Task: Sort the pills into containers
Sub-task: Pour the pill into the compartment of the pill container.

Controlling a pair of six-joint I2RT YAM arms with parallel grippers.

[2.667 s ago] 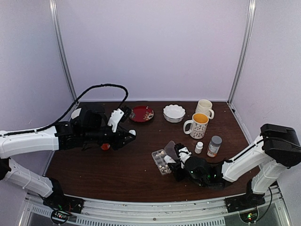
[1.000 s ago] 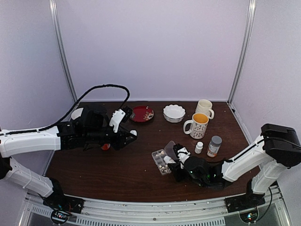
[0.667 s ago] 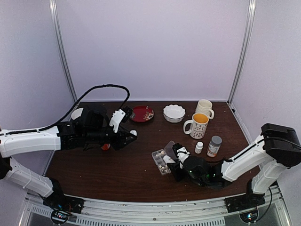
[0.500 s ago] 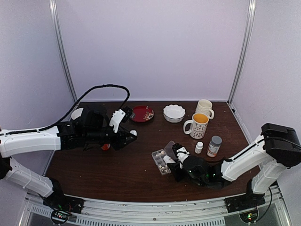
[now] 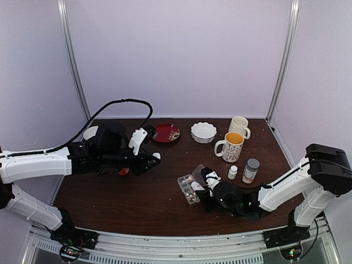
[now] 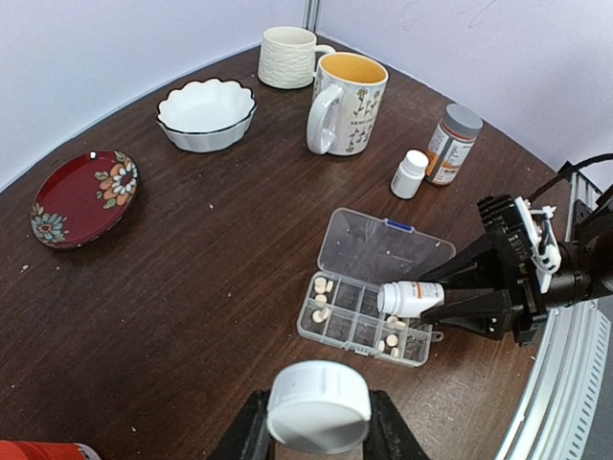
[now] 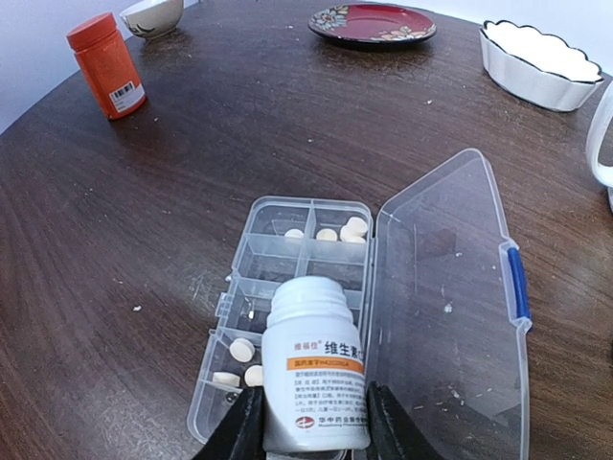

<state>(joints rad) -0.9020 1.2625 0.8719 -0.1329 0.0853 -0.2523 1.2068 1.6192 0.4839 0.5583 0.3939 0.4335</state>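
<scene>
Step in hand: pouring, by my reading. A white bottle (image 7: 314,369) is tipped over the organizer box (image 7: 270,257) so that pills drop into its compartments.
Right tool (image 7: 311,424): closed on the bottle's body, one finger on each side, neck pointing to 12 o'clock in the wrist view.
Left tool (image 6: 319,436): clamped on a white cap (image 6: 318,404), held above the worktop (image 6: 192,287) well apart from the box.
Pills (image 7: 330,233): a few lie in the compartments at the box's 12 o'clock end. More lie in a compartment at 7 o'clock (image 7: 241,350), just beside the bottle.
Compartments: the middle ones look bare where they show. The bottle hides those under it.
Lid (image 7: 441,287): swung fully open and standing at a slant at 3 o'clock of the tray.
Bottle mouth: faces away from the wrist camera, so I cannot tell whether a pill is at the lip.
Doing it well: hold the neck low and centred over one bare compartment, clear of the dividing walls. Tip by small amounts so pills leave one at a time rather than in a rush.
Next shift: level the bottle before sliding to another compartment, otherwise pills will likely land across dividers.
Risk: these round pills would roll off the slanted lid or the worktop, so stay off the 3 o'clock side.
Other: an orange bottle (image 7: 107,63) stands upright at 10 o'clock, well apart.
</scene>
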